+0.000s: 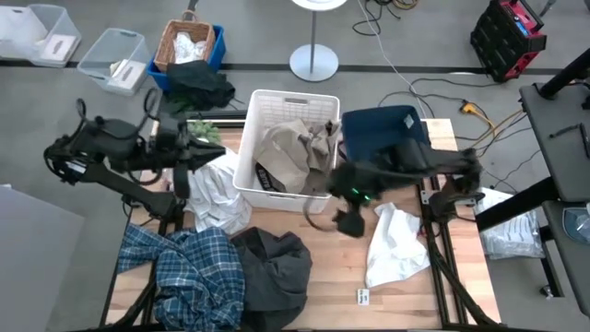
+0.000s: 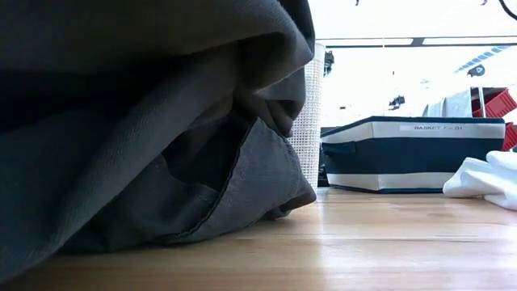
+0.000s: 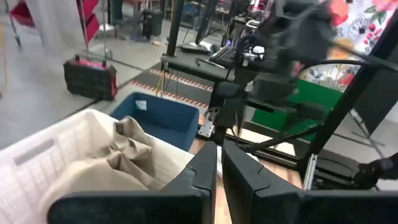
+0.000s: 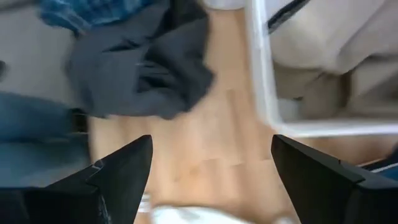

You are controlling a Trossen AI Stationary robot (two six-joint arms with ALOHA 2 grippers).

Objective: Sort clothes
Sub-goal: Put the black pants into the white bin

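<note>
From above, the right gripper [image 1: 346, 219] hangs wide open over bare table beside the white basket [image 1: 247, 157] holding the tan garment [image 1: 293, 152], while the left wrist view shows the left gripper [image 3: 219, 168] nearly closed, empty

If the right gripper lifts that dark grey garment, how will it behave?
The crumpled dark grey fabric garment is probably floppy: it lies in soft folds. It may drag the touching blue-and-white plaid shirt. The open right gripper should likely pinch a ridge.
</note>
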